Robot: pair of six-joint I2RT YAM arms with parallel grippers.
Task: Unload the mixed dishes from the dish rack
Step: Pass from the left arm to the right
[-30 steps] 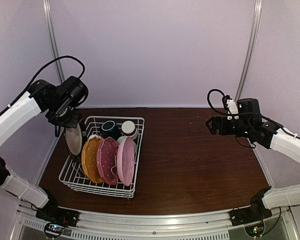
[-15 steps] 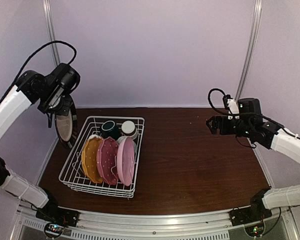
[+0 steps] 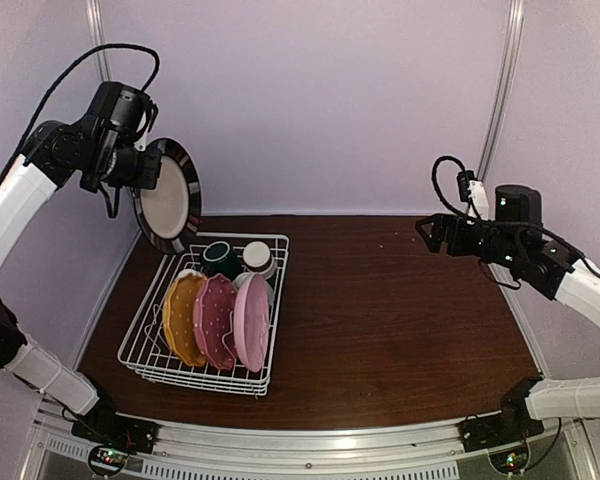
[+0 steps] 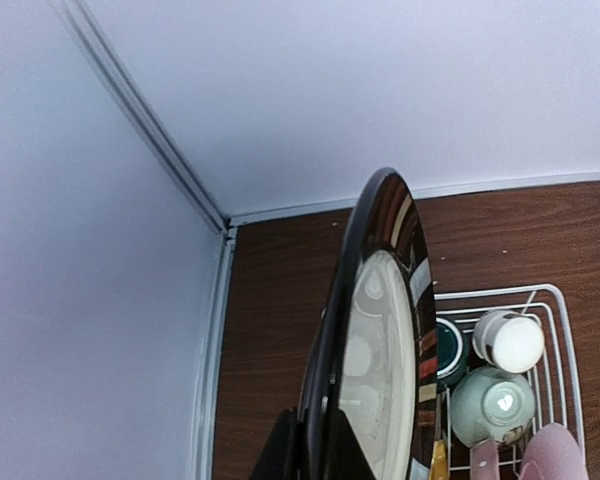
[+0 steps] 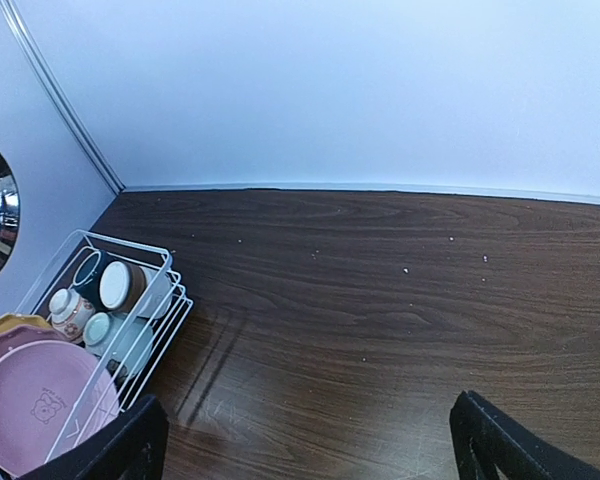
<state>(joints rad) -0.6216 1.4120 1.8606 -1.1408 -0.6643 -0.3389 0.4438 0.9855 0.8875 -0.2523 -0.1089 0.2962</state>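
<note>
My left gripper is shut on the rim of the dark brown plate, which hangs on edge high above the far left corner of the dish rack. In the left wrist view the plate fills the middle, with my gripper pinching its lower rim. In the rack stand the yellow plate, the red-pink plate and the light pink plate. Behind them sit a dark green cup and a beige-brown cup. My right gripper hovers open over the right side, holding nothing.
The rack sits on the left of the dark wooden table. Pale walls close in the back and both sides. In the right wrist view my own gripper looks across bare tabletop toward the rack.
My left arm has lifted the dark brown plate out of the rack's left end, raised it and turned its face to the right. My right arm has shifted slightly up.
</note>
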